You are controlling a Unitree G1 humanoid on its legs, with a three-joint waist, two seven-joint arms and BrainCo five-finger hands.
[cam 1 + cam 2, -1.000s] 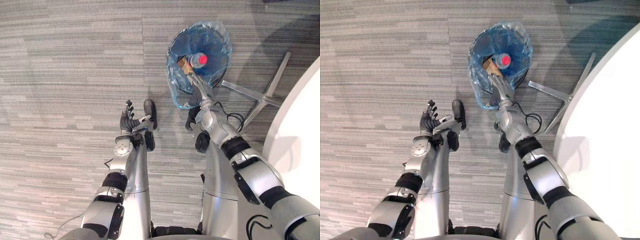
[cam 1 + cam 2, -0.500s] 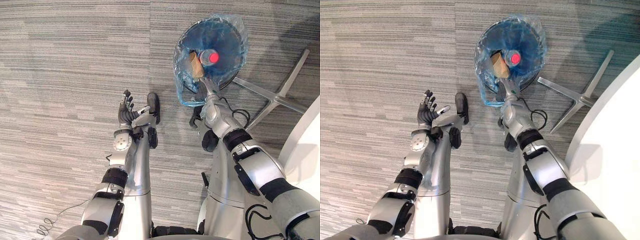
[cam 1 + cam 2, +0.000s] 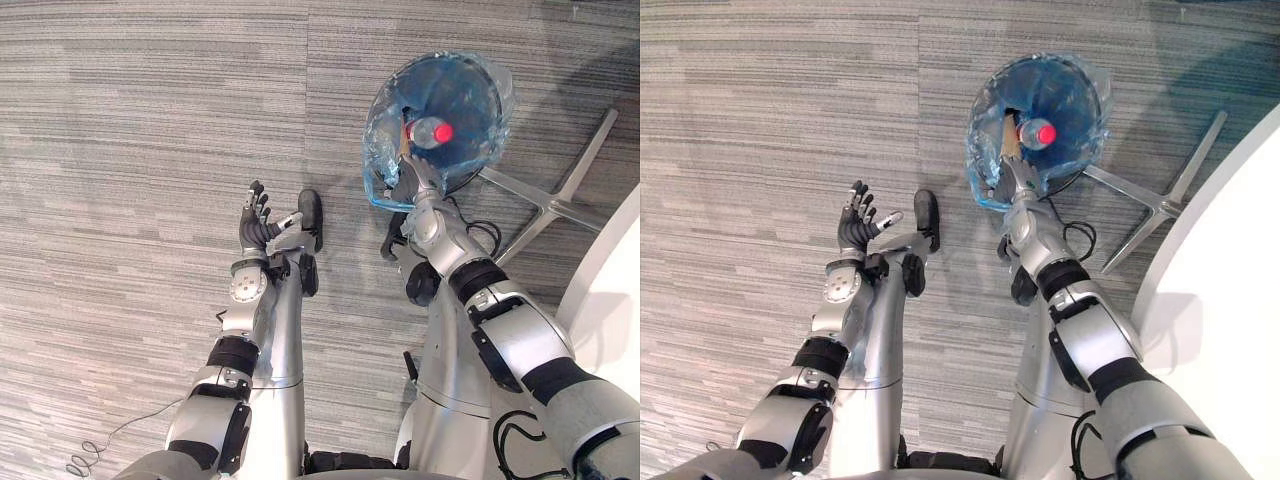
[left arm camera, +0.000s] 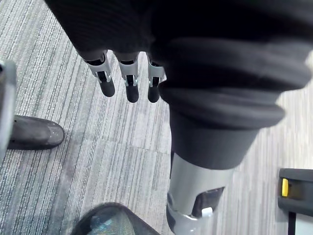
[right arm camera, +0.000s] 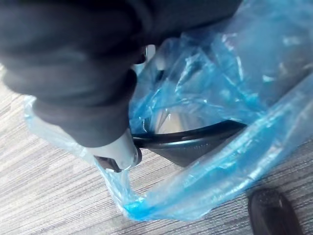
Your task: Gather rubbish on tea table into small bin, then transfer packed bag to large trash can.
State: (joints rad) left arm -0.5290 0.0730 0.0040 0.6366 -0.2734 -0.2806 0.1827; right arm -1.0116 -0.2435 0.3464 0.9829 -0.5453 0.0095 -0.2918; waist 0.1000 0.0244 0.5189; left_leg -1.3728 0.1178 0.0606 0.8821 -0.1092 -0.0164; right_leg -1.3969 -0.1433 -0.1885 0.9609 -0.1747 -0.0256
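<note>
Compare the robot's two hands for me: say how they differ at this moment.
Place: the left hand hangs over bare carpet, while the right hand is at the near rim of the small bin. Contact: the left hand touches nothing, its fingers relaxed; the right hand has just closed on the bin's rim through the blue bag. Both have dark ribbed covers.

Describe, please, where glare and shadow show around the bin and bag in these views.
Left eye view: the blue bag glints pale along its crinkled edge, and the carpet beyond it lies in darker shade. Right wrist view: white highlights streak the bag's folds around the black rim of the small bin. Left wrist view: evenly lit carpet.
</note>
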